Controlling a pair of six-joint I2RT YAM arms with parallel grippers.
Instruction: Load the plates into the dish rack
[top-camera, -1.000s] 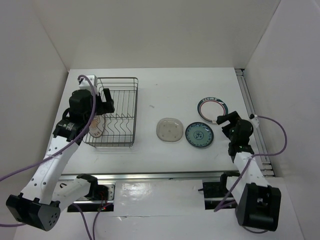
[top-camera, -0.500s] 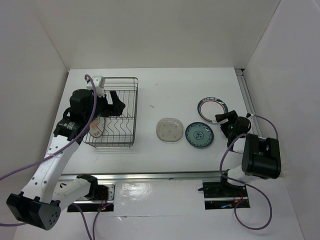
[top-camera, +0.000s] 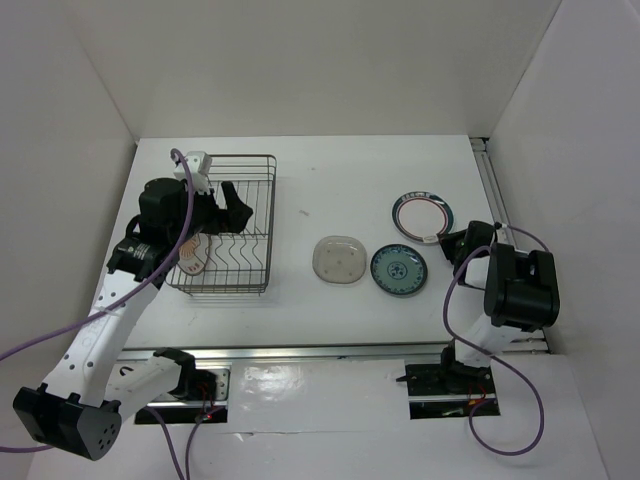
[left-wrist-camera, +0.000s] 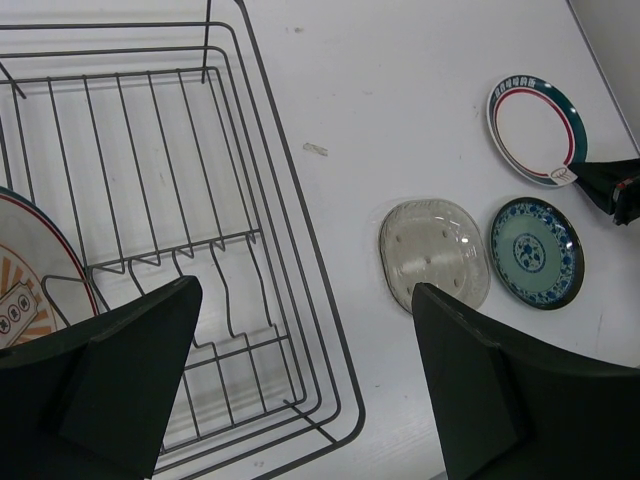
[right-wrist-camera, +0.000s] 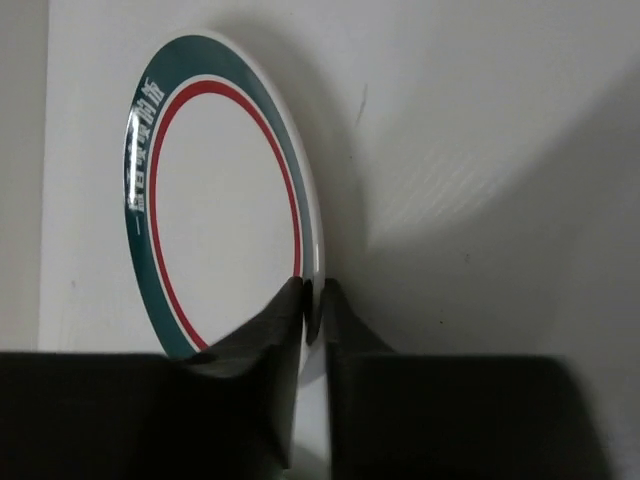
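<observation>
The white plate with a dark rim band (top-camera: 423, 217) (right-wrist-camera: 220, 210) lies at the right of the table, and my right gripper (top-camera: 452, 240) (right-wrist-camera: 313, 300) is shut on its near rim. The translucent grey plate (top-camera: 338, 259) (left-wrist-camera: 433, 253) and the teal-blue plate (top-camera: 398, 270) (left-wrist-camera: 537, 252) lie side by side mid-table. The orange sunburst plate (top-camera: 193, 258) (left-wrist-camera: 30, 270) leans in the left part of the dish rack (top-camera: 272, 220) (left-wrist-camera: 300, 250). My left gripper (top-camera: 225, 205) (left-wrist-camera: 300, 390) hangs open over the rack with nothing between its fingers.
White walls close in the table on the left, back and right. A metal rail (top-camera: 492, 190) runs along the right edge, close behind the right arm. The rack's zigzag dividers (left-wrist-camera: 220, 300) stand free to the right of the sunburst plate.
My right gripper has closed on the rim of the dark-banded plate, its wrist having turned and reached toward it. The left gripper shifted slightly right over the rack, then held still.
</observation>
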